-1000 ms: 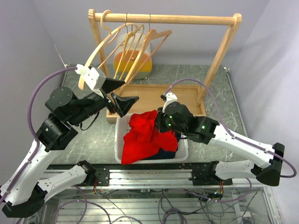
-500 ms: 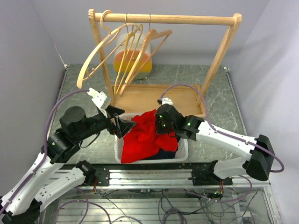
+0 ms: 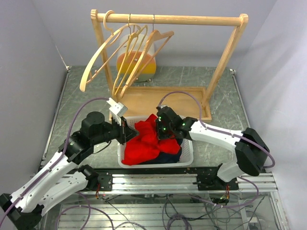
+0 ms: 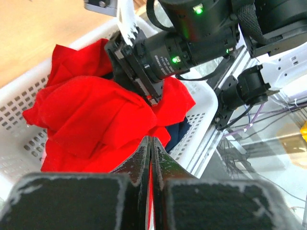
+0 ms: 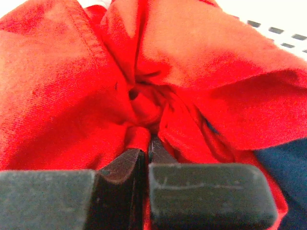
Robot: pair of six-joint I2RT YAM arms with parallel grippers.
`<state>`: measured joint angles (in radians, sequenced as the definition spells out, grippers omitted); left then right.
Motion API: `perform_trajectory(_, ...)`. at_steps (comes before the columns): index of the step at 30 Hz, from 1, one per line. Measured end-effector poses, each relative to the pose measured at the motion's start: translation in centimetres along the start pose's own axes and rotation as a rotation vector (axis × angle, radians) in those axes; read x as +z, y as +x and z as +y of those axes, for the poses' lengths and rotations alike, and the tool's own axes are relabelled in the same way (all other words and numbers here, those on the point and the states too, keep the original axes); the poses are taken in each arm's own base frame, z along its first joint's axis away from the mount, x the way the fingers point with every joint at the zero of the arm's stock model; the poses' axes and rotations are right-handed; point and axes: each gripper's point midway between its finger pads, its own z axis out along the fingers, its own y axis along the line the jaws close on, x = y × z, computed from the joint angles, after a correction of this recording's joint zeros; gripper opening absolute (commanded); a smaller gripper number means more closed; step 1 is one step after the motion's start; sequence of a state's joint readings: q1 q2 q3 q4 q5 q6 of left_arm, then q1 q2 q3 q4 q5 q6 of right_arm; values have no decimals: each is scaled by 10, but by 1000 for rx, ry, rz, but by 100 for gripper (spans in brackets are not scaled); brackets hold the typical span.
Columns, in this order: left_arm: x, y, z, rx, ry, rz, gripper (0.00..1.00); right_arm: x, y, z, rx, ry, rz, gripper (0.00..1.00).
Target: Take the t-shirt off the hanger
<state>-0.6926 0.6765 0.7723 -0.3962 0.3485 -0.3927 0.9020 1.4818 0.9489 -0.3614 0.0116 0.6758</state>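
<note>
Shirt (image 3: 146, 141) is off the hanger (image 3: 98, 57) and heaped in the basket (image 3: 188, 154), lower middle of the top view; my right gripper (image 3: 159, 134) is pinched tight on a red fold; left gripper (image 3: 127, 136) is closed flat, nothing in it that I can see, at the basket's left rim; I'd spread the right fingers wide before lifting so nothing drags out; a second ago my left arm was up by the rack (image 3: 192, 20), now it's down low.
</note>
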Motion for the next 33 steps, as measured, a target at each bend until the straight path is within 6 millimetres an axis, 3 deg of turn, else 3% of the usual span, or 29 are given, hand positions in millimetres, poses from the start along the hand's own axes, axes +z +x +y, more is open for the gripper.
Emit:
perform_trajectory(5, 12, 17, 6, -23, 6, 65, 7, 20, 4, 1, 7, -13, 52, 0)
perform_trajectory(13, 19, 26, 13, -30, -5, 82, 7, 41, 6, -2, 31, -22, 99, 0)
perform_trajectory(18, 21, 32, 23, -35, -47, 85, 24, 41, 3, -3, 31, -14, 99, 3)
perform_trajectory(21, 21, 31, 30, -29, -84, 71, 44, 33, -4, -4, 20, 29, 92, 23)
perform_trajectory(23, 20, 30, 36, -24, -115, 59, 51, 25, -11, -7, 2, 73, 77, 28)
perform_trajectory(27, 18, 36, 50, -22, -184, 46, 57, 0, -31, -15, -19, 164, 27, 36)
perform_trajectory(33, 16, 48, 72, -47, -283, 22, 58, -49, -63, -18, -32, 226, -77, 42)
